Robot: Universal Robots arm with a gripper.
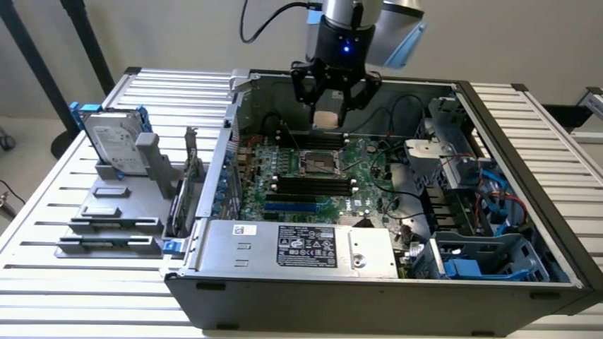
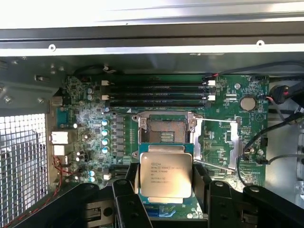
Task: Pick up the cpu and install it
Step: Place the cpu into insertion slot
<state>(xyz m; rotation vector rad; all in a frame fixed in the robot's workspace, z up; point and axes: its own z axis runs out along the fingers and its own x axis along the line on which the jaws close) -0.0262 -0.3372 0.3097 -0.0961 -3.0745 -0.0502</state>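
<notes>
The cpu [image 2: 165, 175], a small flat square chip with a silvery printed top and pale rim, sits gripped between my black fingers [image 2: 124, 190]. In the exterior view the gripper [image 1: 328, 116] hangs over the far part of the open computer case, shut on the cpu [image 1: 327, 119], which shows as a pale square between the fingertips. The open socket [image 1: 318, 164] with its raised metal frame lies on the green motherboard just in front of and below the chip. In the wrist view the socket [image 2: 166, 130] is right beyond the chip.
The open case [image 1: 527, 233] holds memory slots [image 1: 306, 185], cables and drive cages at the exterior view's right, and a labelled power-supply box [image 1: 296, 244] at the front. A hard drive in a blue bracket [image 1: 118, 145] stands on a grey fixture at the exterior view's left.
</notes>
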